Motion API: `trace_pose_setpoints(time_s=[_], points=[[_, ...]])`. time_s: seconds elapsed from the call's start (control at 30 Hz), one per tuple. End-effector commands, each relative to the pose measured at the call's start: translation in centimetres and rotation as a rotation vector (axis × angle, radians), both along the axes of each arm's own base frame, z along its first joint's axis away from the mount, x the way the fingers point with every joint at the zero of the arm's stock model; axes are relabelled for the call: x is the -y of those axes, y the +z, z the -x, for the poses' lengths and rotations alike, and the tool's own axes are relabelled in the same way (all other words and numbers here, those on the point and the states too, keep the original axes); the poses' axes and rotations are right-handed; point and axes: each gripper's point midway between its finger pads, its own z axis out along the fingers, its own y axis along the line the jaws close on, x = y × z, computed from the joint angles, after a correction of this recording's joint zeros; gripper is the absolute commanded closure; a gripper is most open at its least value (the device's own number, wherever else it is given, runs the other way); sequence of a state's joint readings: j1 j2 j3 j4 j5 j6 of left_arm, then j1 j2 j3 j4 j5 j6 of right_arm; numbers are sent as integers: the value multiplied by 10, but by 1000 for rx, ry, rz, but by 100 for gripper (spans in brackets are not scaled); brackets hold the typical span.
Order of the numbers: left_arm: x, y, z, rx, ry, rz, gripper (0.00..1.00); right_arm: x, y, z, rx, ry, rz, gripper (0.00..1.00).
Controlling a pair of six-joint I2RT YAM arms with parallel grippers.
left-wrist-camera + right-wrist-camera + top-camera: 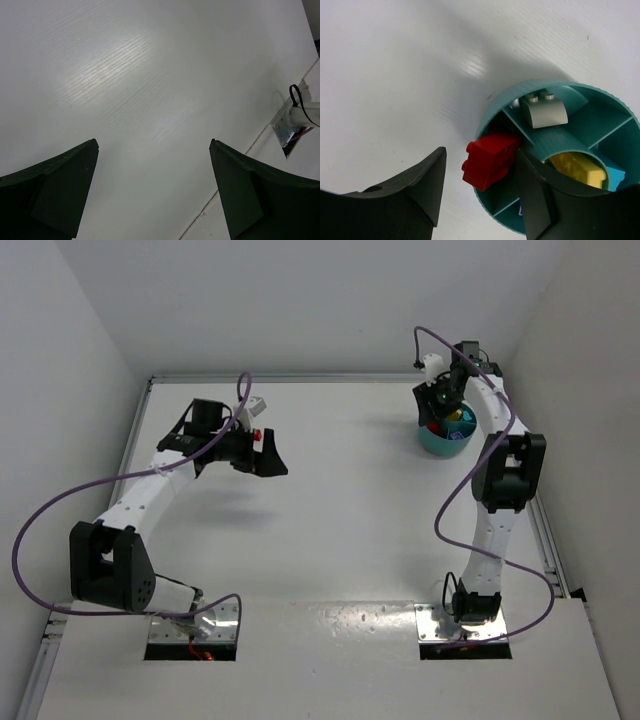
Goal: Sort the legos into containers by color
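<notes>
Over the rim of the teal tub (592,120), hovering with right hand (480,155) parted, resting red lego (492,160) loosely against one finger.

The tub (445,443) sits far right on the table (330,540) (bricks (545,111) in separate compartments), one brick (489,159) at its rim.

No text, label or number is readable.

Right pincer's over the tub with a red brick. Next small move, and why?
Probably open wider so it drops: the red lego leans on one finger of the right pincer, clear of the other, above an outer compartment of the teal tub.
</notes>
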State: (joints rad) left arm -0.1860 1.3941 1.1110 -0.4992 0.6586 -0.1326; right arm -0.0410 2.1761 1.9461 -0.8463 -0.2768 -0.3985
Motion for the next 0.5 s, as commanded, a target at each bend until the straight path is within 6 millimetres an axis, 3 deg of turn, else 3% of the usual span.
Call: trace_pose_setpoints(time_s=[0.0,0.13,0.27,0.33,0.47], points=[[-3,9,-5,45,12,11,0,-16,50,-16,139,-5,-67,43],[-10,13,-11,83,53,-20,0,-31,79,-15,193,4,-131,40],[-26,22,-29,180,142,-93,0,-43,126,-18,314,14,-207,39],[-41,25,-43,254,167,-191,0,-51,153,-13,360,24,-259,39],[-66,10,-74,293,137,-412,0,-67,181,3,373,44,-355,38]])
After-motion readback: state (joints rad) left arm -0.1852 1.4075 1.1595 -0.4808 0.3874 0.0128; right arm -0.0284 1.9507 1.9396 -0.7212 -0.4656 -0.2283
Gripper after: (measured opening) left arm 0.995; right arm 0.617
